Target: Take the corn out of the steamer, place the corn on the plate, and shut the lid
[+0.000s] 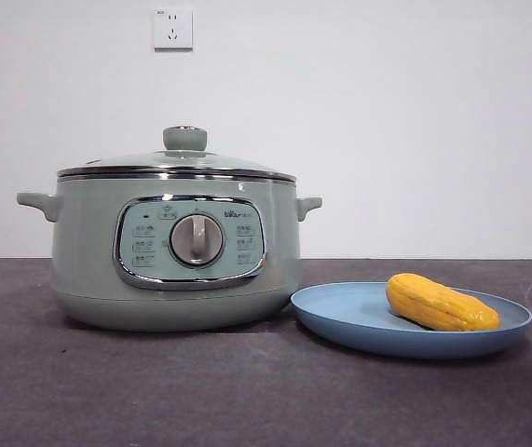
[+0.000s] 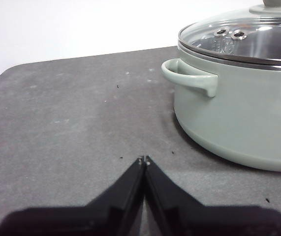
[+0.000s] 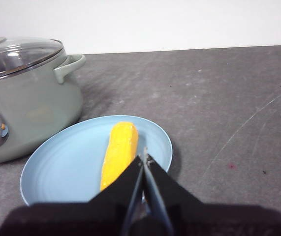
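The yellow-orange corn (image 1: pixel 441 304) lies on the light-blue plate (image 1: pixel 340 312), right of the sage-green steamer (image 1: pixel 88 270). The glass lid (image 1: pixel 177 164) with its green knob sits closed on the steamer. Neither arm shows in the front view. My left gripper (image 2: pixel 144 160) is shut and empty over bare table beside the steamer's handle (image 2: pixel 192 76); the lid (image 2: pixel 258 37) shows there too. My right gripper (image 3: pixel 143 158) is shut and empty, held above the table, short of the plate (image 3: pixel 61 167) and the corn (image 3: pixel 118 150). The steamer (image 3: pixel 32 108) stands left of the plate.
A dark grey mat (image 1: pixel 247 391) covers the table. A white wall with a socket (image 1: pixel 172 28) stands behind. The mat stretches on beside the plate (image 3: pixel 229 113) and beside the steamer (image 2: pixel 56 123).
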